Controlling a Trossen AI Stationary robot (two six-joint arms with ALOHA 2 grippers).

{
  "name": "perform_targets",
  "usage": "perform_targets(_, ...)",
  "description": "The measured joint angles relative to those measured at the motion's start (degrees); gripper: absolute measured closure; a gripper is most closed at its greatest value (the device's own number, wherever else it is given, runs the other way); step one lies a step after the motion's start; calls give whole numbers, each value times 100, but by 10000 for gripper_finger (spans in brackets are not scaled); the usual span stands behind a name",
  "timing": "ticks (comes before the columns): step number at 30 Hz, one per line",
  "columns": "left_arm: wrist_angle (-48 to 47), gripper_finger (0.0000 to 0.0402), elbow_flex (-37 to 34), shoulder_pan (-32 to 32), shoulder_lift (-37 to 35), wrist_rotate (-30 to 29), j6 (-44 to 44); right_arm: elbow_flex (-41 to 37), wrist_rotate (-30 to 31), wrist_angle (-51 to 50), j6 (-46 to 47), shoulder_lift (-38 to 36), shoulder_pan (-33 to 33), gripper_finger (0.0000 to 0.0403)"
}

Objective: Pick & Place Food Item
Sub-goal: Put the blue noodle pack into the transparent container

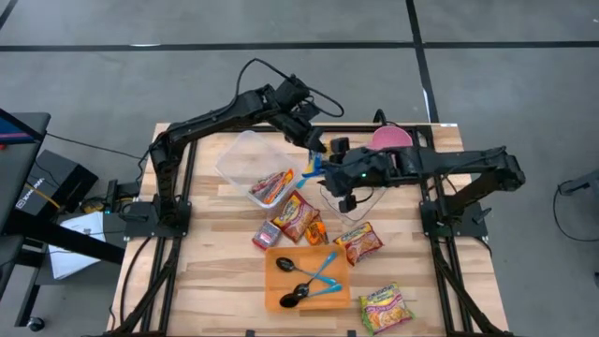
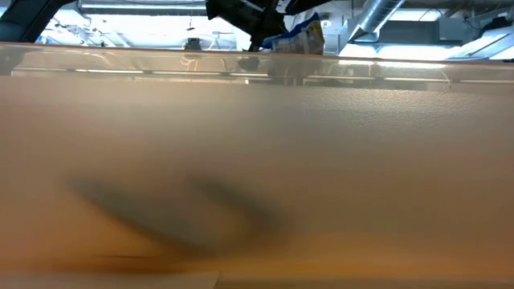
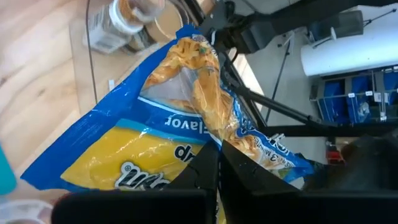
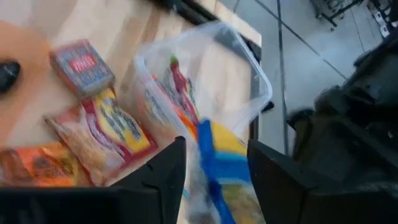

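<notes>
The left gripper [image 3: 217, 168] is clamped on a blue-and-yellow noodle packet [image 3: 161, 130], held aloft beside the clear plastic container [image 1: 251, 159]. The right gripper [image 4: 214, 162] stands parted around its edge (apparently a handover). Next: one gripper takes it and lowers it into the container.

Packets [image 1: 299, 217] crowd centre (corners seemingly free).

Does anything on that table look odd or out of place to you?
The clear plastic container stands upright, with a red noodle packet inside it. Other packets lie scattered beside it. Above them, both grippers meet at one blue-and-yellow packet, the left gripper pinching it.
</notes>
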Motion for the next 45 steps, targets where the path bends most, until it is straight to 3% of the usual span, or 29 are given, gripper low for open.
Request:
perform_targets(10, 35, 401, 0, -1, 2, 226, -60, 10, 137, -660, -13, -62, 46, 242)
perform_targets(26, 21, 401, 2, -112, 2, 468, 0, 9, 667, -777, -311, -81, 180, 245)
perform_targets(34, -33, 401, 2, -93, 2, 809, 522, 9, 699, -956, 43, -840, 242, 245)
perform_targets(41, 346, 401, 2, -129, 2, 1781, 1044, 9, -39, -931, 379, -1385, 277, 246)
perform_targets(45, 936, 401, 4, -204, 2, 2466, 851, 9, -61, -977, 251, -1296, 370, 246)
